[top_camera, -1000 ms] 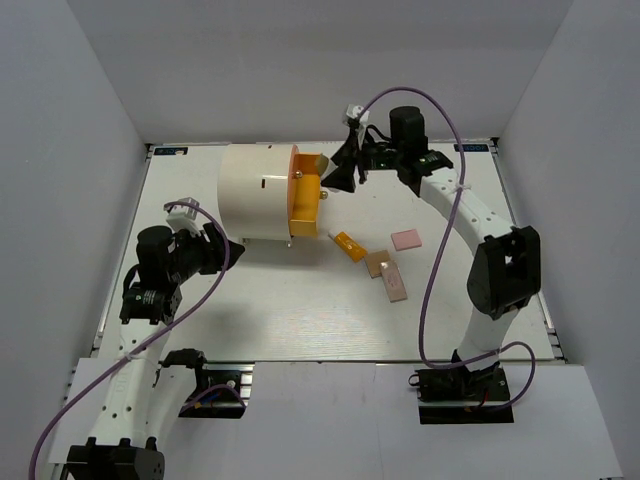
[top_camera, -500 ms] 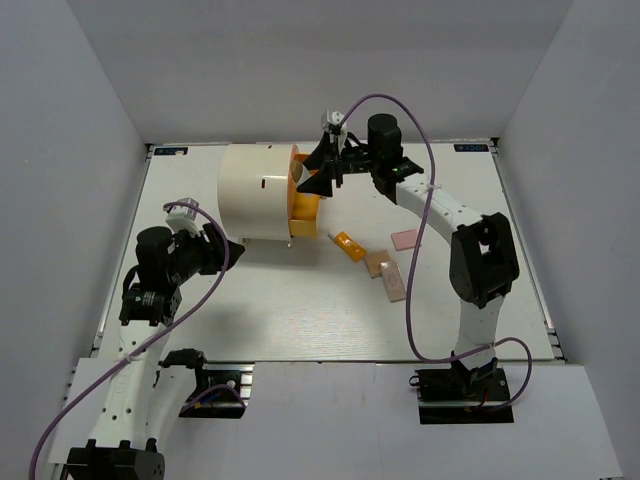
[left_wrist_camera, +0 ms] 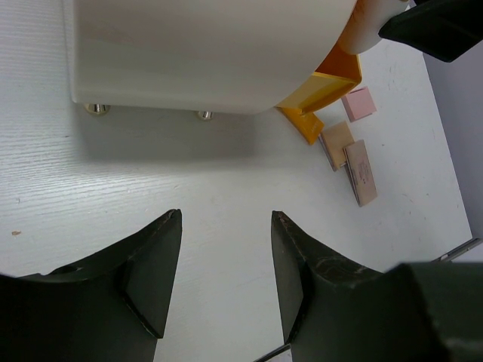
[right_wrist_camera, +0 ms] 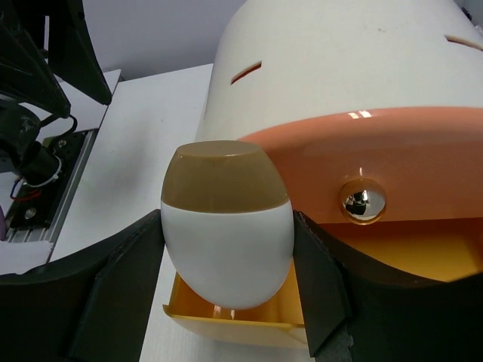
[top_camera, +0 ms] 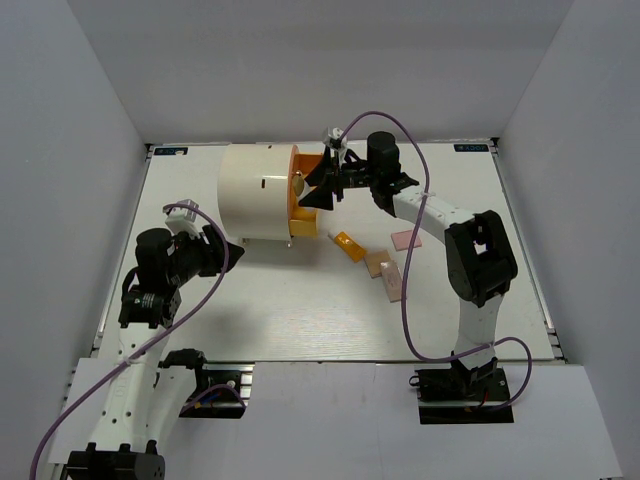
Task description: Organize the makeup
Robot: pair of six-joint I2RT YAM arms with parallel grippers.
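My right gripper (top_camera: 316, 186) (right_wrist_camera: 226, 253) is shut on a white oval compact with a tan cap (right_wrist_camera: 226, 241) (top_camera: 300, 184). It holds the compact just above the open orange drawer (right_wrist_camera: 226, 320) (top_camera: 308, 208) of the cream cylinder (top_camera: 255, 192). More makeup lies on the table to the right: an orange-and-white tube (top_camera: 346, 243), two beige pieces (top_camera: 376, 262) (top_camera: 394, 283) and a pink square (top_camera: 403, 239) (left_wrist_camera: 358, 103). My left gripper (top_camera: 228, 250) (left_wrist_camera: 226, 222) is open over bare table, just left of the cylinder's near side, with nothing between its fingers.
The cylinder's orange front carries a silver knob (right_wrist_camera: 361, 202), and small silver feet (left_wrist_camera: 96, 109) show under its body. The right arm's purple cable (top_camera: 410, 290) loops over the table beside the makeup. White walls close in the table on three sides.
The right arm has swung left with the compact, from beside the cylinder's front to over its open drawer. The left arm has stayed still.
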